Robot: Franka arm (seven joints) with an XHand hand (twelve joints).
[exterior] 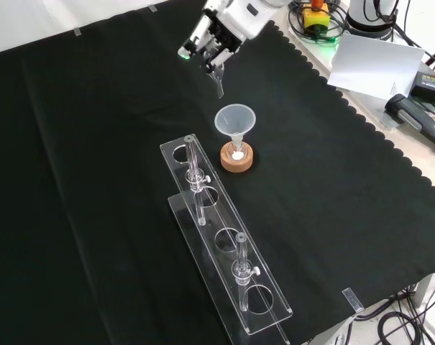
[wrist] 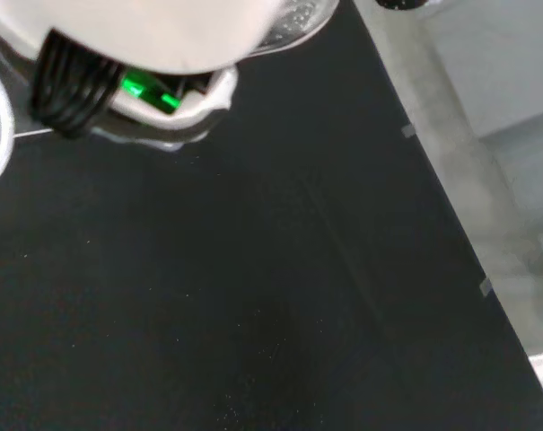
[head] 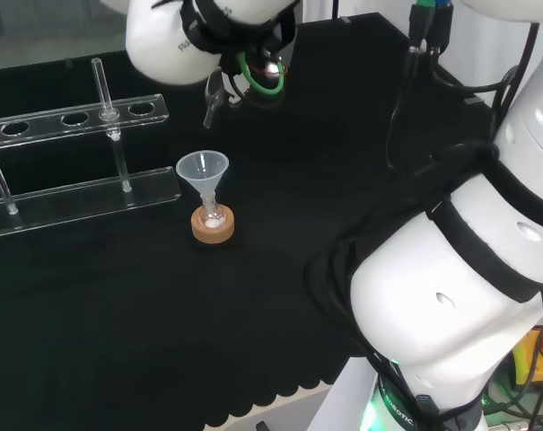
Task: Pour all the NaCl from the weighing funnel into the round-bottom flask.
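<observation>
A small round-bottom flask (head: 214,215) (exterior: 236,152) stands on a cork ring (head: 213,228) (exterior: 236,161), with a clear plastic funnel (head: 203,170) (exterior: 235,120) set in its neck. White powder lies in the bottom of the flask. In the head view the hand (head: 240,40) hangs beyond and above the flask; in the front view the hand (exterior: 218,32) is up and to the left of the funnel. Its fingers are curled on a clear weighing funnel (head: 214,97) (exterior: 218,80), whose spout points down, apart from the plastic funnel. I cannot tell whether any powder is in it.
A clear plastic rack (head: 74,117) (exterior: 224,244) with two glass tubes stands left of the flask in the head view and in front of it in the front view. Black cloth (wrist: 253,314) surrounds the flask. Papers and cables (exterior: 375,65) lie beyond the cloth's scalloped edge.
</observation>
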